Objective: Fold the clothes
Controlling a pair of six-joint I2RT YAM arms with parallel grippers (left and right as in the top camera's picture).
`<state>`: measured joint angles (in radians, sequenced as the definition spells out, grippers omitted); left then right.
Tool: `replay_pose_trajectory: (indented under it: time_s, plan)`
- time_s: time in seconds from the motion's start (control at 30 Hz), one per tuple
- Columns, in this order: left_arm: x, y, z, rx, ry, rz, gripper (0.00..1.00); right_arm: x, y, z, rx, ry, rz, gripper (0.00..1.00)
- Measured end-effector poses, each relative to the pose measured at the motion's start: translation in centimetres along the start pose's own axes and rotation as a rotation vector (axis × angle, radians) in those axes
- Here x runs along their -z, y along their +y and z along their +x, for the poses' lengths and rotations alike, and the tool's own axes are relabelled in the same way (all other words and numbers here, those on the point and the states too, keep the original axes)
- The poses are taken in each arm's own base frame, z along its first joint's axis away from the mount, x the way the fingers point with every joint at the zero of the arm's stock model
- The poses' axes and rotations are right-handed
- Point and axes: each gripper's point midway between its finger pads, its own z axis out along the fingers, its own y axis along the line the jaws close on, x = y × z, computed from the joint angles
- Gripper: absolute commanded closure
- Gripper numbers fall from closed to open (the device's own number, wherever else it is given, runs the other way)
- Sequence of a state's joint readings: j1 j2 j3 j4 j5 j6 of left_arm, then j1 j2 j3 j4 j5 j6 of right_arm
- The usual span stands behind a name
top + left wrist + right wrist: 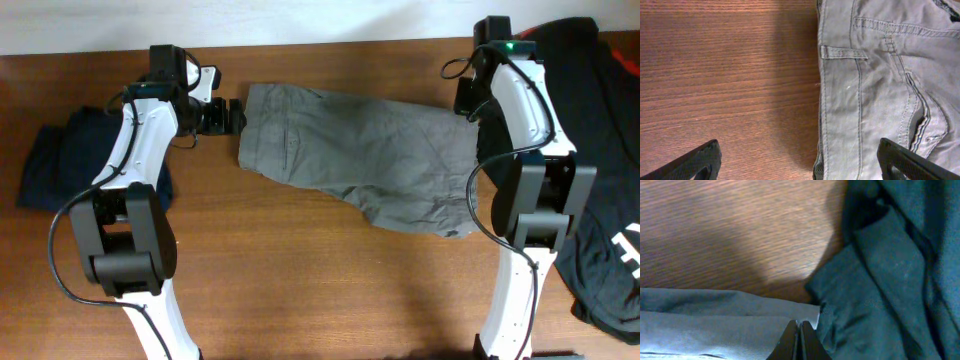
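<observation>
Grey shorts [360, 155] lie spread flat across the middle of the table, waistband to the left. My left gripper [234, 116] hovers wide open over the waistband edge [822, 100]. One finger [697, 162] is above bare wood, the other [910, 160] above the grey cloth. At the shorts' right end, the right gripper [799, 330] is shut above the edge of the grey fabric [715, 325], close beside a dark garment [880, 280]. In the overhead view the right gripper [470, 115] is largely hidden under its own wrist.
A navy piece [55, 160] lies bunched at the table's left edge, behind the left arm. A black garment [600, 160] with white print covers the right end, touching the shorts' hem. Bare wood [330, 280] fills the front.
</observation>
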<state>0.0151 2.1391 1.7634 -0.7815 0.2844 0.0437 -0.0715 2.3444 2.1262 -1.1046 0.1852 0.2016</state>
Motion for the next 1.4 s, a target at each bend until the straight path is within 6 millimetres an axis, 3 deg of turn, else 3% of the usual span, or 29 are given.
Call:
replay_pose_trajectory:
  time_s: [0.17, 0.27, 0.43, 0.53, 0.6, 0.77, 0.9, 1.0, 1.17, 1.3, 1.4]
  plan:
    - [0.0, 0.0, 0.1, 0.001, 0.004, 0.001, 0.01, 0.1, -1.1, 0.7, -0.037, 0.023, 0.061, 0.69]
    - [0.0, -0.2, 0.1, 0.0, 0.003, 0.013, 0.01, 1.0, -1.4, 0.1, -0.079, -0.001, 0.067, 0.68]
    - [0.0, -1.3, -0.2, -0.02, -0.008, 0.073, 0.01, 7.0, -0.7, -1.7, -0.103, -0.104, -0.038, 0.81]
    - [0.0, -1.6, -0.4, -0.027, -0.017, 0.089, 0.01, 11.0, 0.8, -1.3, -0.058, -0.127, -0.144, 0.81]
    - [0.0, -2.2, -0.5, -0.031, -0.021, 0.112, 0.01, 12.6, 2.5, -0.2, 0.003, -0.112, -0.198, 0.81]
    - [-1.9, -3.2, -0.1, -0.029, -0.009, 0.202, 0.01, 11.4, 7.3, 2.7, 0.137, -0.03, -0.259, 0.82]
    - [-5.0, -3.5, 1.4, -0.011, 0.042, 0.257, 0.01, 9.5, 10.2, 5.3, 0.213, 0.051, -0.272, 0.82]
    - [-6.4, -3.6, 2.0, -0.007, 0.062, 0.274, 0.01, 9.3, 11.0, 6.1, 0.246, 0.064, -0.276, 0.82]
    - [-6.8, -4.9, 2.2, -0.009, 0.067, 0.347, 0.05, 9.5, 11.6, 6.4, 0.268, 0.062, -0.28, 0.82]
    - [-7.3, -6.9, 2.6, -0.02, 0.089, 0.43, 0.21, 9.5, 11.6, 6.5, 0.27, 0.066, -0.279, 0.82]
    - [-7.6, -7.9, 3.4, -0.027, 0.116, 0.458, 0.47, 9.5, 11.5, 6.6, 0.27, 0.073, -0.277, 0.82]
